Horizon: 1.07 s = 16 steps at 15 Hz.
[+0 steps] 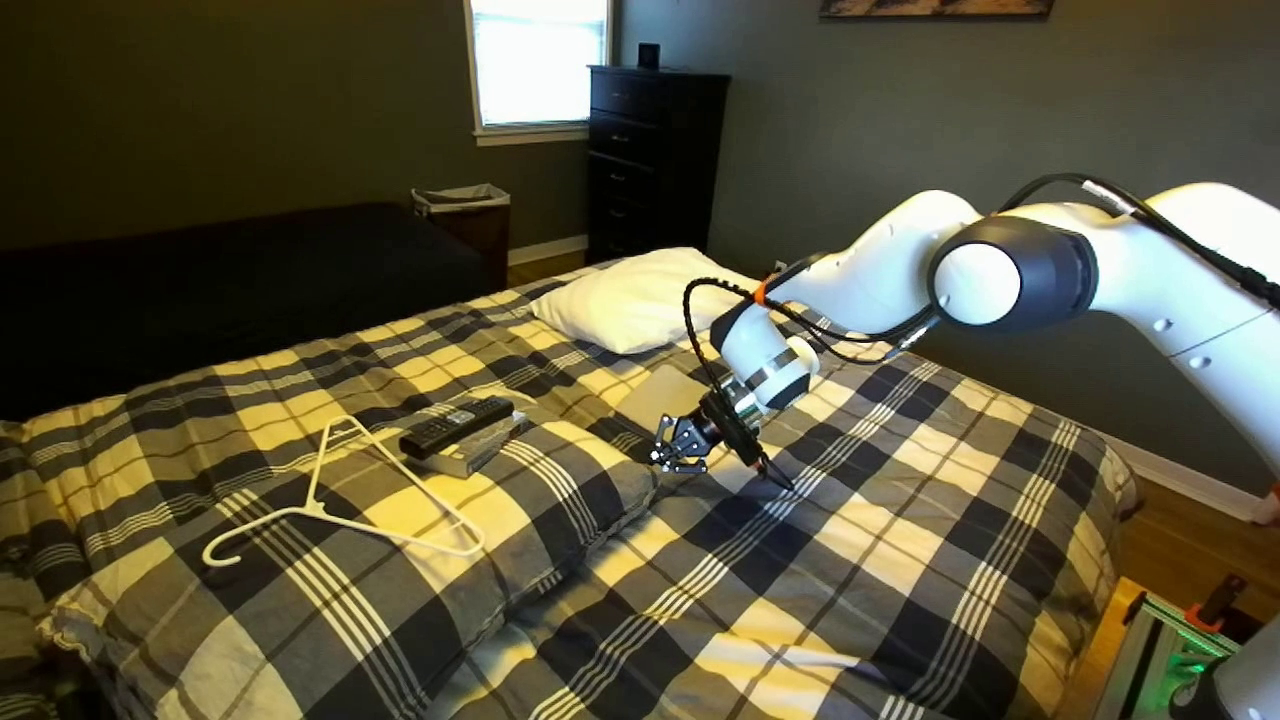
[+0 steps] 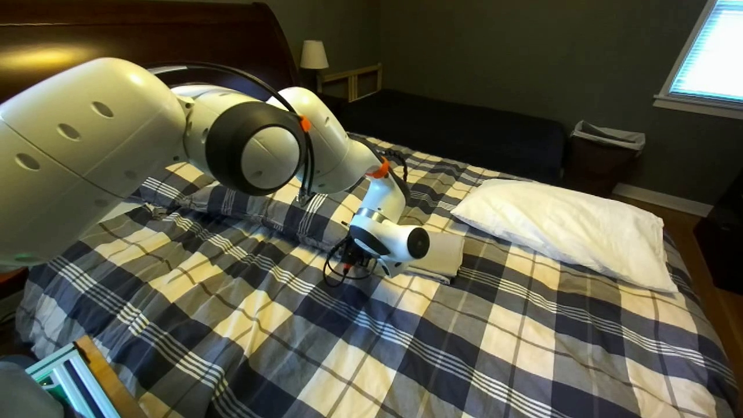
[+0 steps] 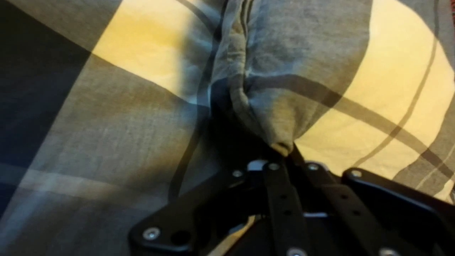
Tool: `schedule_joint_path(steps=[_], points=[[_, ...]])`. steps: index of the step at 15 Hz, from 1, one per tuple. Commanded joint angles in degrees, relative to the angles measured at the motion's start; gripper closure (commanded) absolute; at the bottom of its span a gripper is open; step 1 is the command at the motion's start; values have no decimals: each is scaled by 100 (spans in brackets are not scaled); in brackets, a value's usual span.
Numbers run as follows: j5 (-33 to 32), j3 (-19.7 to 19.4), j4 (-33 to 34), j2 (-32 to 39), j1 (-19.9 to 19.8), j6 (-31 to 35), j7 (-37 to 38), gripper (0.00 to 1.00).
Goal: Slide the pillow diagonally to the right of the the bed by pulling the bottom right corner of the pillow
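The claw is squeezed narrow, with one corner of the pillow nipped in its tips. In an exterior view the pillow's on the near left part of the bed, long axis slanting from near left to far right, and the pinched corner's at its right end, pointing right. There's a hanger and a remote sitting on the pillow, the remote perched on some grey thing I can't make out. Just past the claw is a folded cloth, with a white pillow farther back.
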Motion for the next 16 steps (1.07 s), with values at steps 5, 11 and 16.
schedule_joint_path(steps=[5,11,16], points=[[663,-34,-528,-186,-153,647,126,94],[1241,-49,-1028,-556,-373,753,-157,98],[2691,-335,-1976,-1173,-838,554,-905,98]])
